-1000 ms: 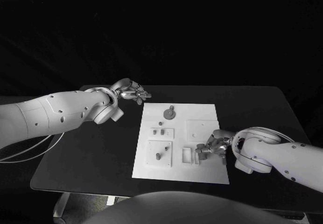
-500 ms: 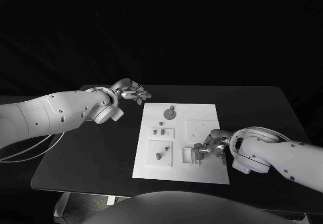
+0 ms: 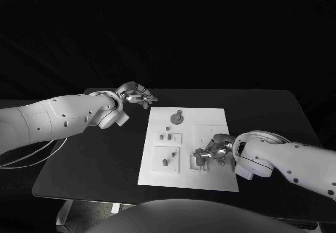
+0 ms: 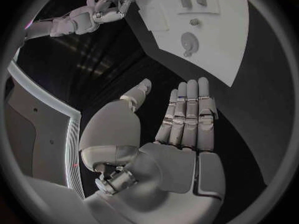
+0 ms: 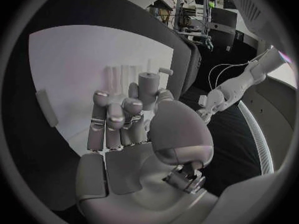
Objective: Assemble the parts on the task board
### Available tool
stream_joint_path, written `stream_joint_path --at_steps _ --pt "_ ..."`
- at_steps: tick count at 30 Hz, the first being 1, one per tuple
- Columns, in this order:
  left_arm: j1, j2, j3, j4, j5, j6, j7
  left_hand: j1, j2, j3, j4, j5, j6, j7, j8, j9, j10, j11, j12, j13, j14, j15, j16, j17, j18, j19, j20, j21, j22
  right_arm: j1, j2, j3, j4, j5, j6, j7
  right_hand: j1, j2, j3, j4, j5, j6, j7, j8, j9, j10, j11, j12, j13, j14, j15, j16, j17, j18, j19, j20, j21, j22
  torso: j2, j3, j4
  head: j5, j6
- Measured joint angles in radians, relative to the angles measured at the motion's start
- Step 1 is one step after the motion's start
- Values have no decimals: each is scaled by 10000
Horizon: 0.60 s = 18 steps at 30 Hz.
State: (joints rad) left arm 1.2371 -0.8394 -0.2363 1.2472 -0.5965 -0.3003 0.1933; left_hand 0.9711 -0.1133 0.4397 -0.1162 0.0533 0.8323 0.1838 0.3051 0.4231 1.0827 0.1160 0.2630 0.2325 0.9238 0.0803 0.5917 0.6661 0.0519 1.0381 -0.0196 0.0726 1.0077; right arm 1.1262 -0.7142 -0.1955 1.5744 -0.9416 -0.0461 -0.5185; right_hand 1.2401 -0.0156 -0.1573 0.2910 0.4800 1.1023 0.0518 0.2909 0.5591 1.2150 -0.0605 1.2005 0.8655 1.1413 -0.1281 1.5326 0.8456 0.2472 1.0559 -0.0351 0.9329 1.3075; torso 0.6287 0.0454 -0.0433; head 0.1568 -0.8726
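- Right robot hand low over the near-right part of the white board, fingers curled in, with a small grey peg pinched between thumb and fingertips.
- Left robot hand off the board, above the far-left corner of the bench, fingers straight and close together, palm bare, holding nothing.
- Shallow open tray just under the held peg; a short post standing in the near-left square; two small pieces in the middle-left square; a round piece lying at the far end.
- Likely risk: peg slipping or turning in so light a pinch, landing loose on the board or rolling off onto the bench.
- Likely risk: peg out of line with its seat, jamming halfway; pushing harder then apt to tilt it or shift the board, with nothing seen holding the board down.
- Likely risk: curled fingers brushing the tray below them and knocking it askew.
- Likely risk: view of the seat blocked by the hand itself, making a blind, off-centre placement probable.
- No brand, label or writing readable on the board, the pieces, the bench or the arms.
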Motion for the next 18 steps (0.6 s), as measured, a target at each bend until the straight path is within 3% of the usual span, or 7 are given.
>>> stream_joint_path --at_steps 18 --pt "1 0 1 -3 -6 -3 3 0 0 0 0 0 0 0 0 0 0 0 0 8 0 0 0 8 0 0 0 0 0 7 515 -30 -477 -352 453 -56 0 1 -69 14 -8 1 -1 24 -19 -1 1 0 28 -20 21 0 19 0 16 16 0 -1 2 2 5 52 0"
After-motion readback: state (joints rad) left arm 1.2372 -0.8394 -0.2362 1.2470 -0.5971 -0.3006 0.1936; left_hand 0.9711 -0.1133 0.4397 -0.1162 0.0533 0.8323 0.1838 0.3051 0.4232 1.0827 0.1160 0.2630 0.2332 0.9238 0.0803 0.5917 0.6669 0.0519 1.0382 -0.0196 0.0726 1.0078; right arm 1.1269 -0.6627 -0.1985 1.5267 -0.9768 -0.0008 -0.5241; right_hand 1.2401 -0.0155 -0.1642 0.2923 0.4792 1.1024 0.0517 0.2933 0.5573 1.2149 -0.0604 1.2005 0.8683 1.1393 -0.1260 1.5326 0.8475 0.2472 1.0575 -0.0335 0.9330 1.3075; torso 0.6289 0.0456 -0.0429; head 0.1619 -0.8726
